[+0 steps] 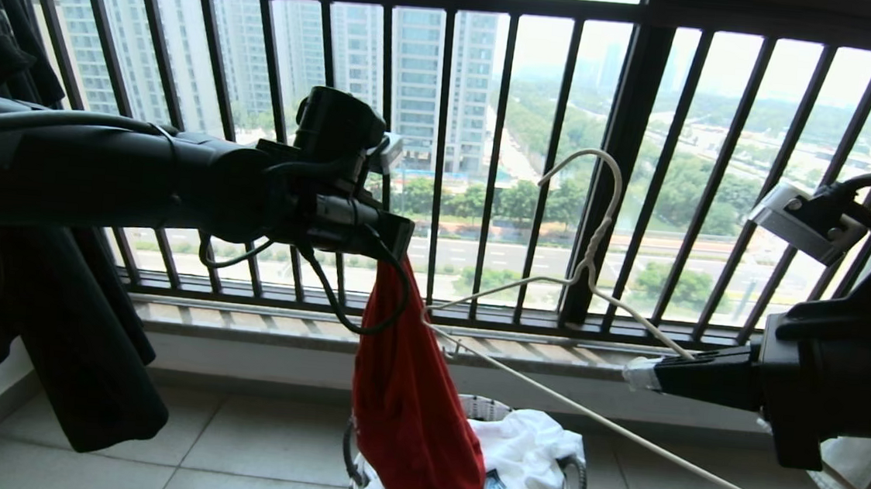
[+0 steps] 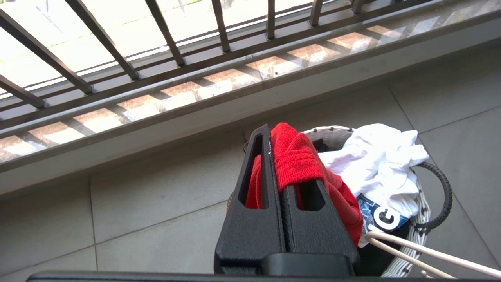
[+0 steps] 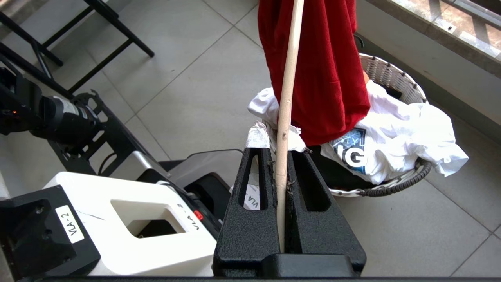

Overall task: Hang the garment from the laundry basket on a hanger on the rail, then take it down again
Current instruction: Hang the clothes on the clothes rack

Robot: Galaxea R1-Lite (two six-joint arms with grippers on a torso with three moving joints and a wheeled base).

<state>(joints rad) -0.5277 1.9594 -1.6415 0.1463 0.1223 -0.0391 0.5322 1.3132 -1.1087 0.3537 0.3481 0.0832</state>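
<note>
The red short-sleeved T-shirt (image 1: 412, 398) hung down in a long bunched strip, pinched at its top edge. The left gripper (image 2: 276, 156) was squeezed tight on that red cloth, with a thick fold lying over one black finger (image 2: 309, 211). The shirt's lower end hung above the small round white mesh basket with a dark wire rim (image 3: 395, 78) on the floor. White cloth with a blue-and-white picture (image 3: 391, 137) lay heaped in the basket — it was another piece, not part of the red shirt.

The right gripper (image 3: 281, 156) was shut tight on the thin pale wire hanger with a twisted neck (image 1: 584, 276). It held one of the hanger's sloping arms, and the hook end pointed up in front of the window bars. The hanger's other arm reached across to just beside the red shirt.

The floor was made of big pale grey tiles (image 2: 137, 211). A low stone ledge (image 2: 219, 84) ran under a dark barred window railing (image 1: 442, 159), and tall buildings and green trees showed far outside. A black garment (image 1: 50, 307) hung at the left. Part of a white and black machine (image 3: 117, 219) stood on the floor near the basket.

The left arm (image 1: 99, 171) covered much of the window. The far end of the hanger ran off the edge — I could not see it all.
</note>
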